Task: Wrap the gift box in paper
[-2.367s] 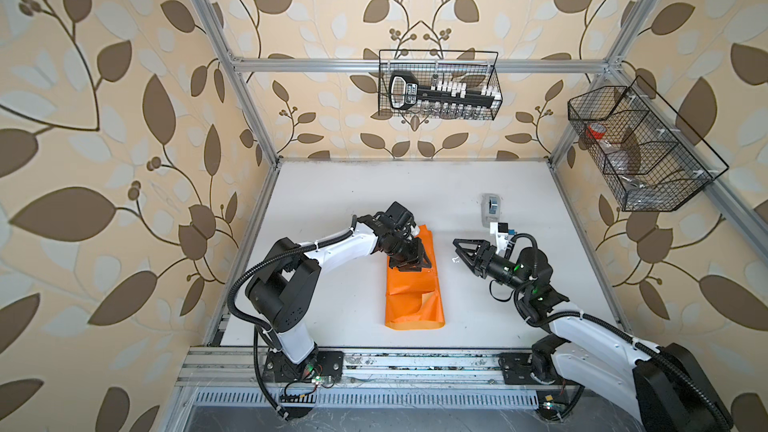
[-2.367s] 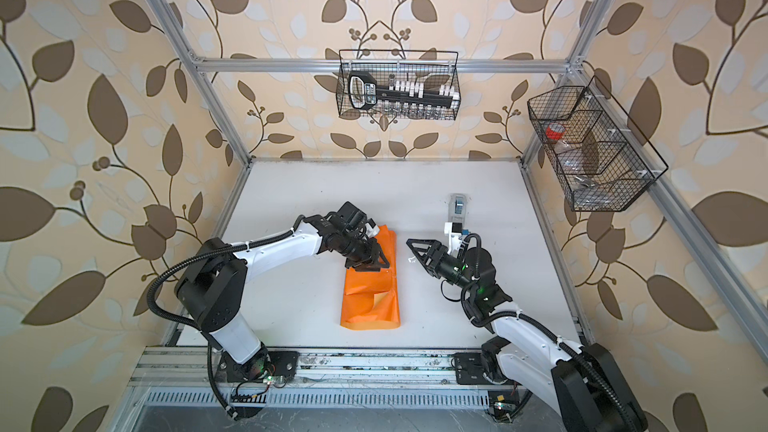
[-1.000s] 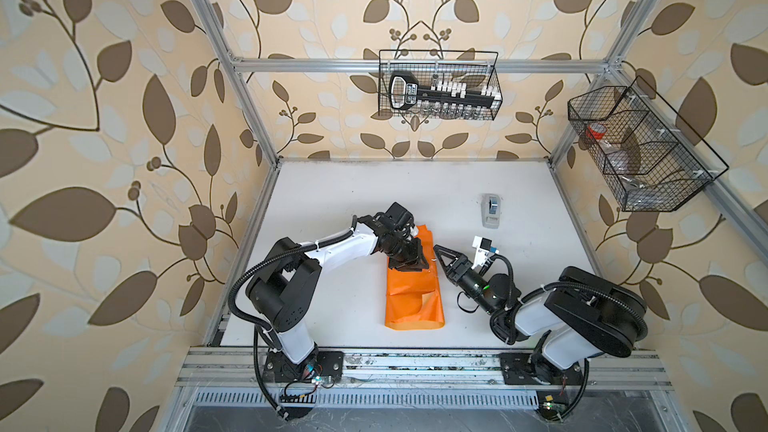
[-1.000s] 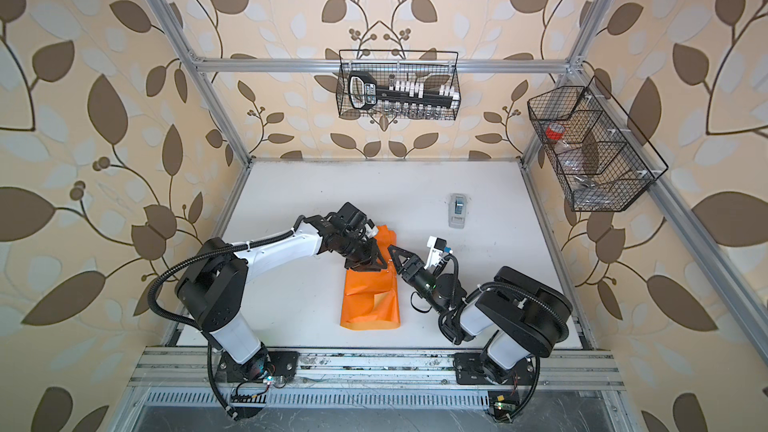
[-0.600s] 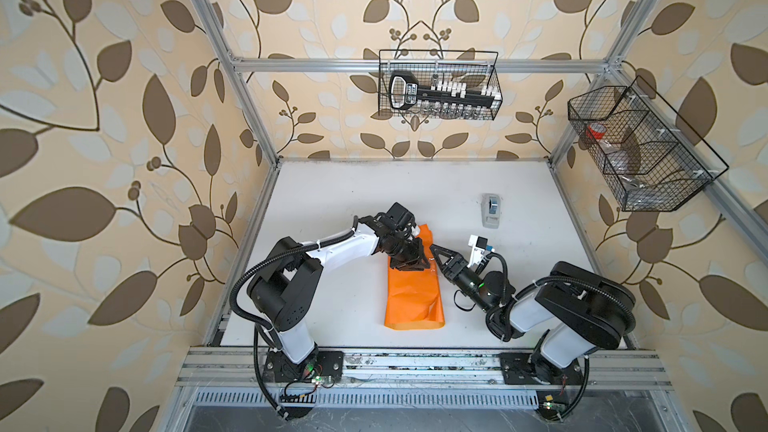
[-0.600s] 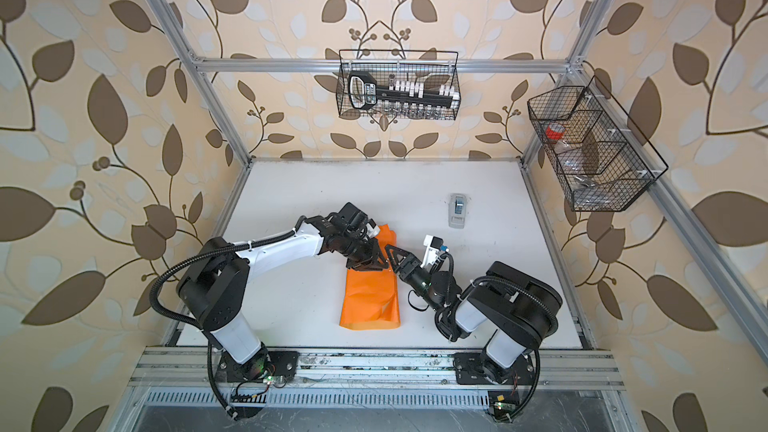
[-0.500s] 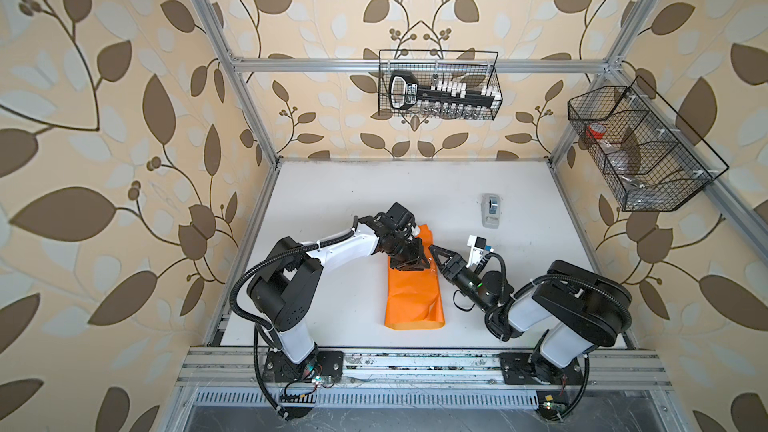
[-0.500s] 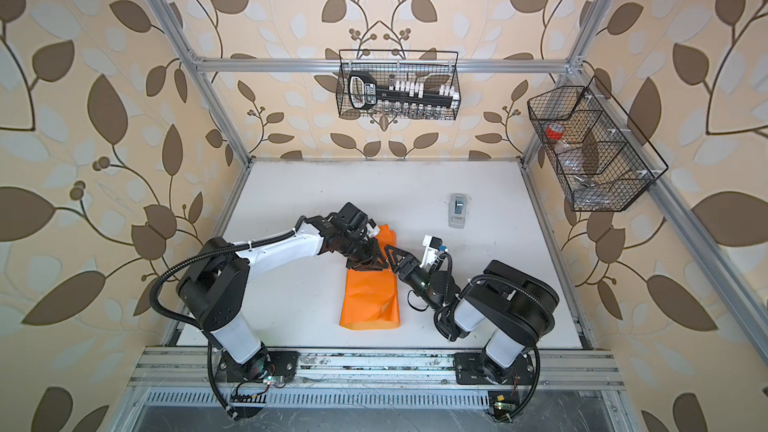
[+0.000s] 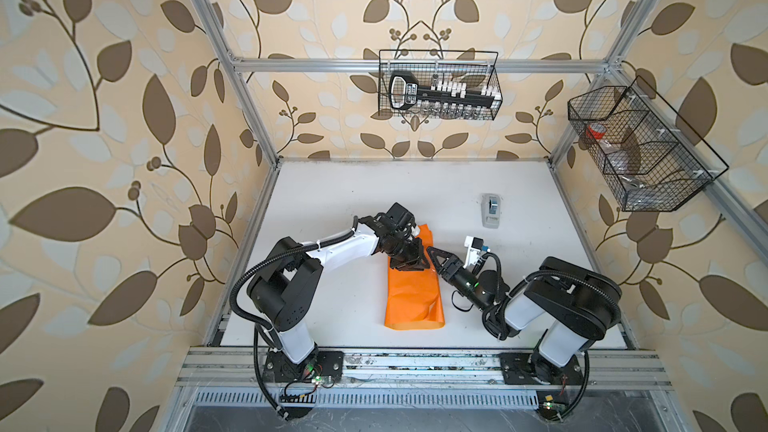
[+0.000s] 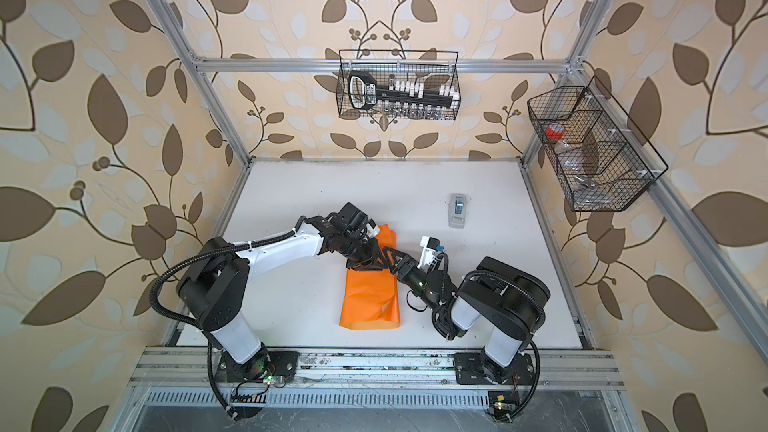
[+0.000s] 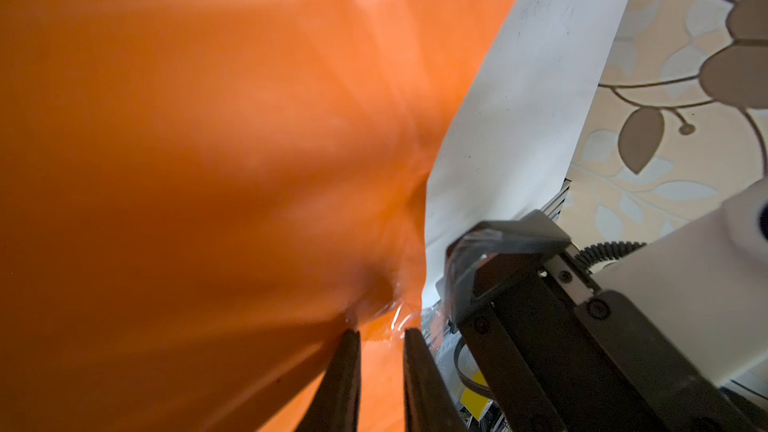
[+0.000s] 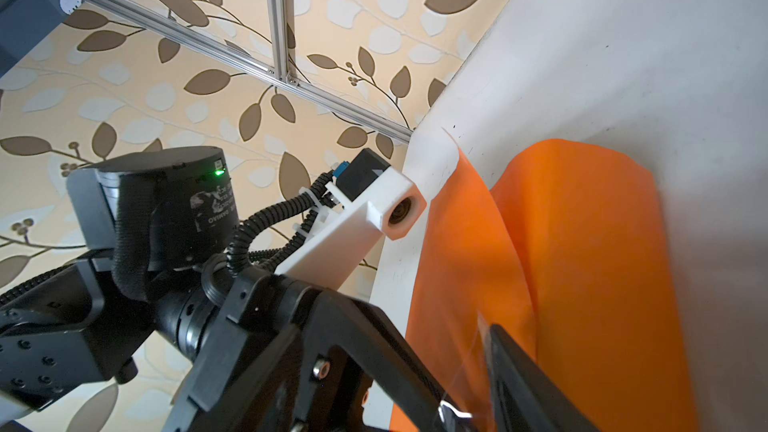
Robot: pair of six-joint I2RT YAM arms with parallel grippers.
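Swinging in from beside the tape dispenser (image 9: pixel 491 210), the right hand (image 9: pixel 432 260) now sits at the right edge of the paper (image 9: pixel 411 301), just beside the left hand (image 9: pixel 415 265), which has not shifted. The paper lies as a long folded bundle near the middle of the table (image 9: pixel 357 201). The gift box is hidden, presumably inside the bundle's far end under the left hand.

The left hand's jaws are almost closed, tips on a dimple in the paper. I cannot tell whether they pinch a fold or only press it. The right hand's jaws stand wide apart with no solid thing between them, and what looks like clear tape (image 11: pixel 461 263) clings to one fingertip.

The step in hand seems to be taping the overlap. To do it well:

- The left hand should hold its place so the wrap stays taut.
- The right hand should lay the tape flat across the seam, part on each layer.
- It should press down and then slide off, not lift, so the thin glossy sheet does not pull up or tear.
- The two hands are very near, so the approach should be slow and clear of the left fingers.
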